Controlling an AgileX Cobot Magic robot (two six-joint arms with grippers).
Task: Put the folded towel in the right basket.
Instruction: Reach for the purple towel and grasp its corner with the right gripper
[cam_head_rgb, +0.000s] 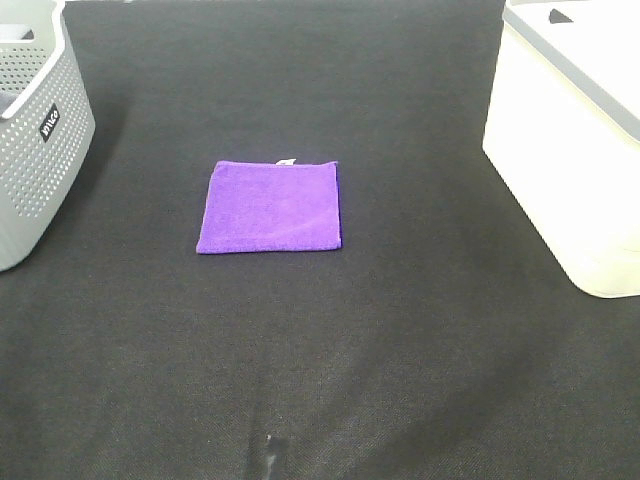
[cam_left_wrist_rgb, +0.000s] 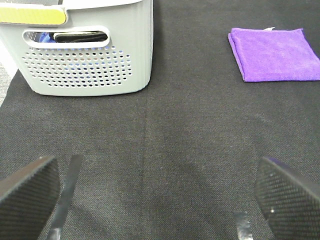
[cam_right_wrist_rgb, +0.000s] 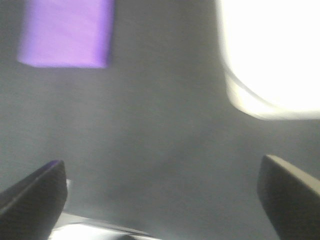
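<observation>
A folded purple towel (cam_head_rgb: 270, 206) lies flat on the black table at the middle of the high view. It also shows in the left wrist view (cam_left_wrist_rgb: 274, 53) and, blurred, in the right wrist view (cam_right_wrist_rgb: 66, 32). The right basket (cam_head_rgb: 575, 140) is cream-white and stands at the right edge; it shows washed out in the right wrist view (cam_right_wrist_rgb: 272, 55). My left gripper (cam_left_wrist_rgb: 157, 197) is open and empty, well short of the towel. My right gripper (cam_right_wrist_rgb: 160, 197) is open and empty, between the towel and the basket. Neither gripper shows in the high view.
A grey perforated basket (cam_head_rgb: 35, 130) stands at the left edge; in the left wrist view (cam_left_wrist_rgb: 85, 50) dark items show through its handle slot. Black cloth (cam_head_rgb: 320, 360) covers the table.
</observation>
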